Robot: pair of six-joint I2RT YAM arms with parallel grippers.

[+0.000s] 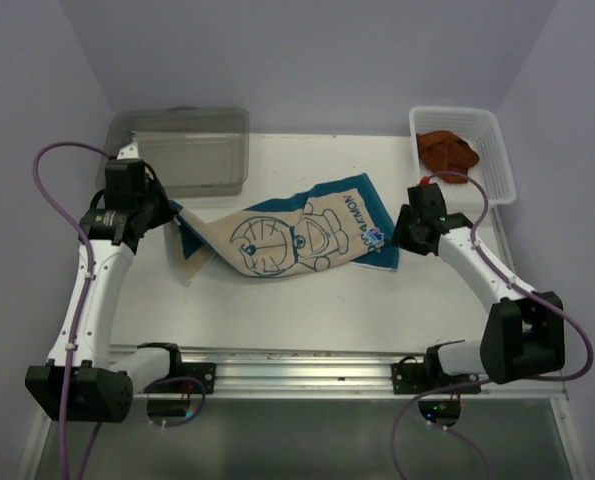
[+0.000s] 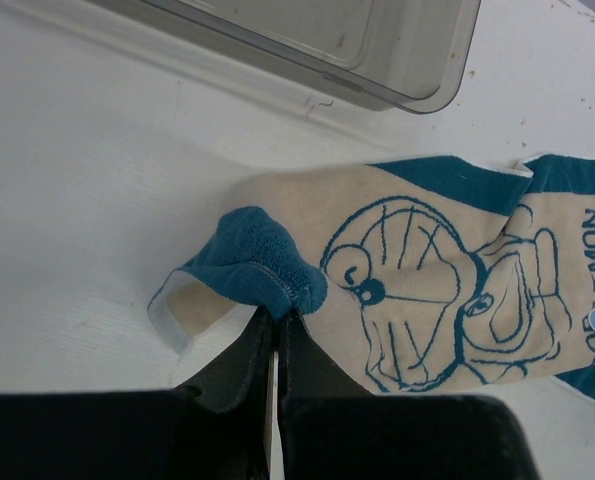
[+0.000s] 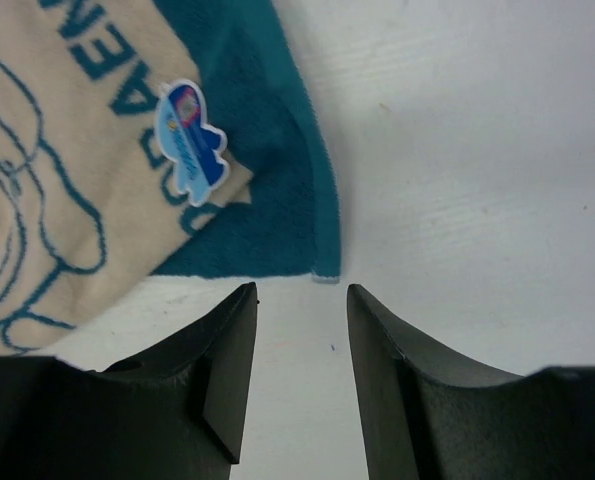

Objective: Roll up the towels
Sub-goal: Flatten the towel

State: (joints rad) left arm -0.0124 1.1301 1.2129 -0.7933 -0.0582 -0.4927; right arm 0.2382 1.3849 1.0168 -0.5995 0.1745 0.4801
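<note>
Left wrist — pincer (image 2: 277,318) tight on towel (image 2: 427,270)

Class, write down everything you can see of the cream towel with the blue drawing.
The cream towel is terry-like cloth with teal-blue edges, a blue cartoon drawing, lettering and a small tag. It lies diagonally on the white table, one corner folded up, pinched by the shut left gripper. The right gripper stands open just off its other end.
</note>
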